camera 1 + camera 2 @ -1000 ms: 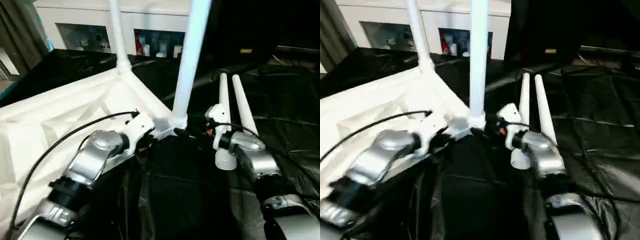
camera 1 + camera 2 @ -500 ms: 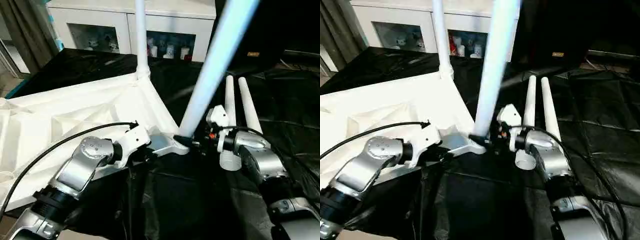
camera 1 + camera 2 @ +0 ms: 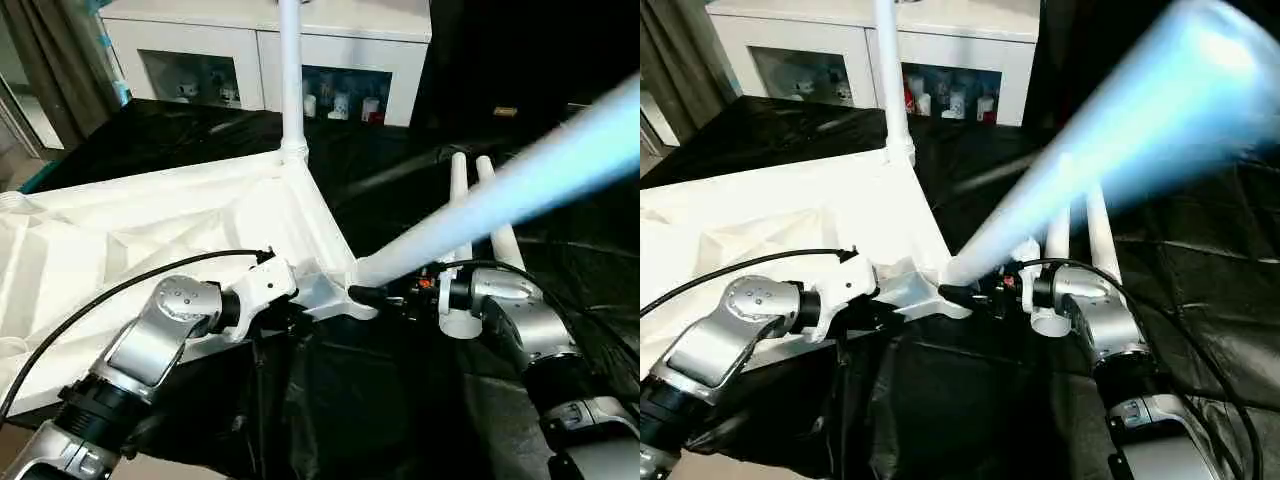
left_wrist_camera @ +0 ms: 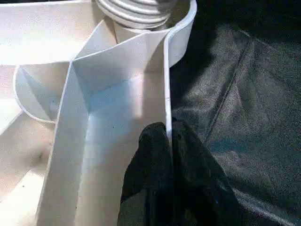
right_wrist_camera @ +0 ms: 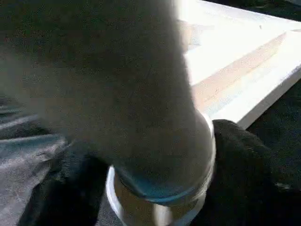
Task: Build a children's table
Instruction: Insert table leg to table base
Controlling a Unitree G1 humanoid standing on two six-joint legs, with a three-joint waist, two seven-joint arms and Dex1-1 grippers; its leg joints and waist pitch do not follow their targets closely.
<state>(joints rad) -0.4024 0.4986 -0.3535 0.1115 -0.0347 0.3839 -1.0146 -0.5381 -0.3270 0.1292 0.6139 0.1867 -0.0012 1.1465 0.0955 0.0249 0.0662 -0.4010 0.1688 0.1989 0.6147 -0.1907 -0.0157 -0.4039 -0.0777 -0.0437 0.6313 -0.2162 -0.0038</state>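
Note:
The white tabletop (image 3: 150, 230) lies underside up on black sheeting, ribs showing. One white leg (image 3: 291, 80) stands upright in its far corner socket. A second leg (image 3: 520, 185) sits with its base at the near corner socket (image 3: 345, 298) and leans far over to the right. My right gripper (image 3: 385, 295) is shut on that leg's base, with black fingers (image 5: 235, 155) on either side of it. My left gripper (image 4: 168, 136) is shut on the tabletop's rim wall just beside the same corner. Two more legs (image 3: 478, 195) lie side by side on the sheet behind my right arm.
White cabinets with glass fronts (image 3: 250, 60) stand at the back. Black sheeting (image 3: 380, 420) covers the work surface and hangs over its near edge. A grey curtain (image 3: 60, 60) hangs at the back left. A black cable (image 3: 100, 310) runs along my left forearm.
The leg at the near corner has swung from nearly upright to a steep lean to the right, my right gripper still on its base. The camera has also shifted.

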